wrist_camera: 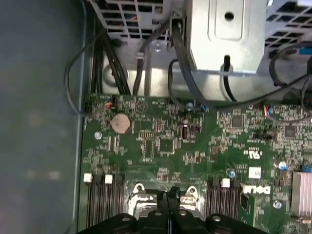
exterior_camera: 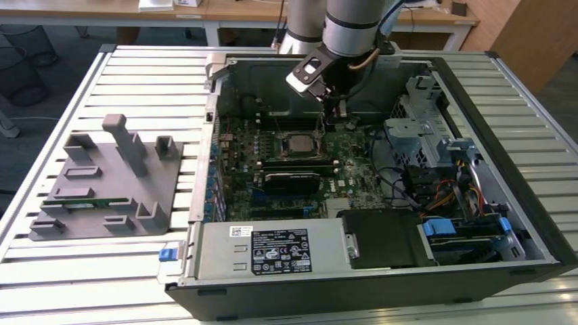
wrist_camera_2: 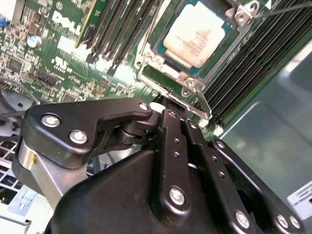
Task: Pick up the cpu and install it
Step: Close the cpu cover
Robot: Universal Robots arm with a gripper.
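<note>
cpu [wrist_camera_2: 195,36]: flat square, pale silver metal top

Open computer case [exterior_camera: 361,298], exterior view. Free room lies over the motherboard [exterior_camera: 357,159] at frame centre — hemmed by the drive cage [exterior_camera: 411,128] and cables [exterior_camera: 424,193] at right, the power supply [exterior_camera: 271,247] below, and the gripper [exterior_camera: 336,118] with its arm [exterior_camera: 348,27] at upper centre.
</note>
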